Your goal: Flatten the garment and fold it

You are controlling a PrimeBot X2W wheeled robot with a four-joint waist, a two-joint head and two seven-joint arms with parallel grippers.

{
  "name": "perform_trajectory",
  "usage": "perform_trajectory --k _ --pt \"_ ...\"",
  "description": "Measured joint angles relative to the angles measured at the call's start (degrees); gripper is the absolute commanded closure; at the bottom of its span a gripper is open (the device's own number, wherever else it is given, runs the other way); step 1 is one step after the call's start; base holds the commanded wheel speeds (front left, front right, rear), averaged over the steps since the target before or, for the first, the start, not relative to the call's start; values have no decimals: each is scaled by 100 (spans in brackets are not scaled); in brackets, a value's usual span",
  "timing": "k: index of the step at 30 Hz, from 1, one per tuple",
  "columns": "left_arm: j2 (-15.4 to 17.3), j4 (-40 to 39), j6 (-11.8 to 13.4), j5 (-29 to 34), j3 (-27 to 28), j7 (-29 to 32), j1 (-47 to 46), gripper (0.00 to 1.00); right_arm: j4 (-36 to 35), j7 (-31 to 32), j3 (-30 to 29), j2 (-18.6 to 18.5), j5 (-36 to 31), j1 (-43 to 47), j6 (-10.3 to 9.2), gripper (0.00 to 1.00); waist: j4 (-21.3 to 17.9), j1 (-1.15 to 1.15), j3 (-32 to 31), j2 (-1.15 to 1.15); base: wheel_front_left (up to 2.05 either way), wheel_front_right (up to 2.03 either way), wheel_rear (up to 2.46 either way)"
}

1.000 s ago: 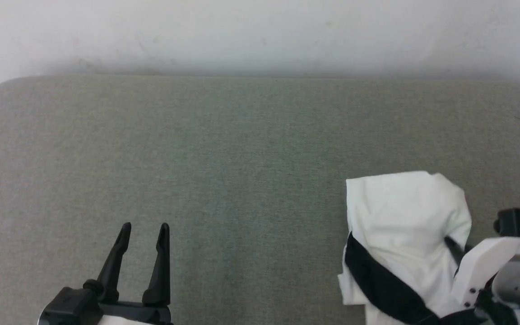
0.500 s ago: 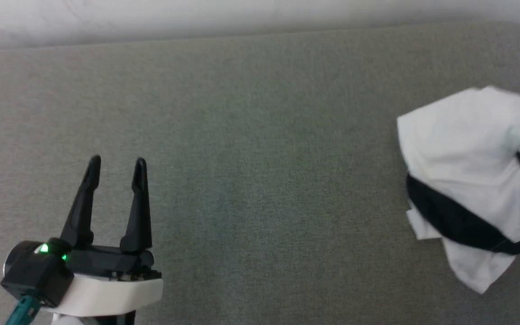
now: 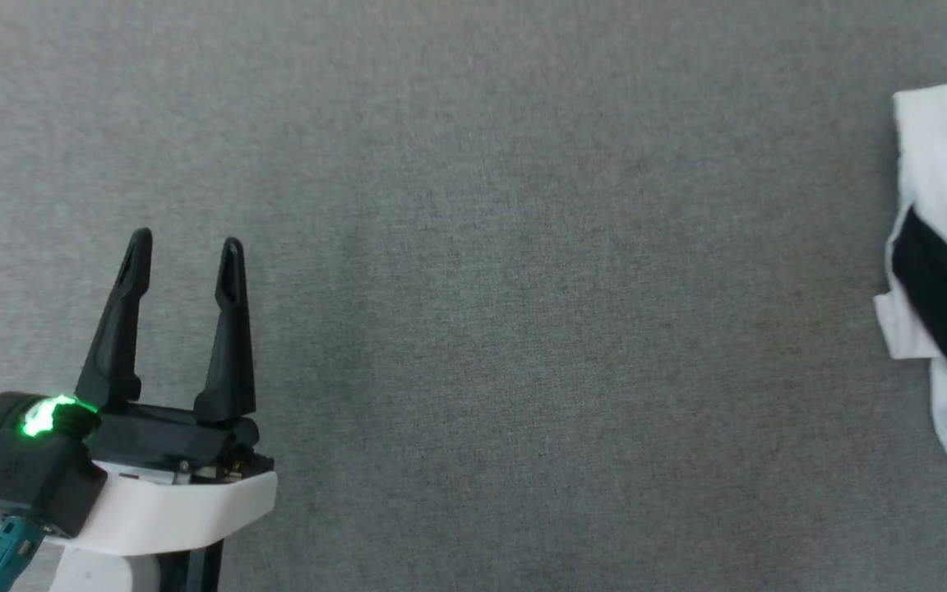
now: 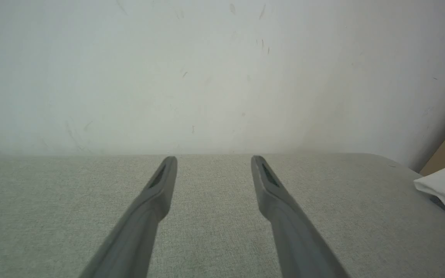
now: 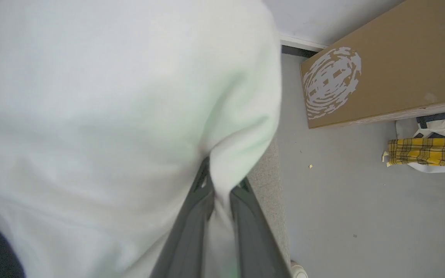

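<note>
Head view: the left gripper [image 3: 186,240] is at 8 o'clock over the grey surface [image 3: 523,288], fingers spread and empty. The garment [image 3: 946,156] shows at 3 o'clock. Right wrist view: the right gripper [image 5: 222,184] has its fingers pinching the white cloth.

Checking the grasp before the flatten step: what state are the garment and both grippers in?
garment: bunched, not flat, black sleeve lying across the white torso.
left gripper: open, empty, over the grey surface.
right gripper: shut on a fold of the garment's white fabric.
</note>
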Motion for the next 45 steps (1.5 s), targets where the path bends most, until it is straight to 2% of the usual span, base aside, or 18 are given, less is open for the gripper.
perform_trajectory --k 8,9,10,11,12,13,22,29,37,45 --pt "35 -13 -40 7 -11 31 -88 0 349 -324 -7 67 -121 -147 0 100 -66 0 400 0 0 0 0" --pt "36 -7 -40 8 -11 40 -92 0 385 -339 1 77 -131 -162 0 93 -79 0 411 0 0 0 0" --pt "35 8 -40 8 -12 49 -94 0 412 -358 7 85 -142 -170 0 80 -89 0 409 0 0 0 0" --pt "30 30 -36 8 -12 53 -94 0 437 -389 9 92 -152 -173 0 56 -97 0 393 0 0 0 0" --pt "26 62 -33 8 -13 54 -94 0 464 -397 5 97 -154 -176 0 17 -105 -1 366 0 0 0 0" --pt "20 99 -14 9 -12 53 -94 0 490 -413 -3 97 -164 -175 0 0 -111 -1 332 0 0 0 0" --pt "-266 430 63 -29 -1 -15 -7 0 443 -799 -402 247 -85 40 -1 0 -96 -2 -310 0 0 0 0" --pt "-600 614 85 -94 208 -55 516 0 -288 -1463 -563 1044 318 888 -1 0 -8 -3 -1105 0 0 0 0" --pt "-635 727 104 337 255 -56 1088 0 -1262 -2215 -291 1935 535 2073 -1 0 135 -4 -2017 0 0 0 0" --pt "-653 801 111 510 250 -55 1419 0 -1729 -3382 163 2347 316 2629 -1 0 317 -3 -2679 0 0 0 0"
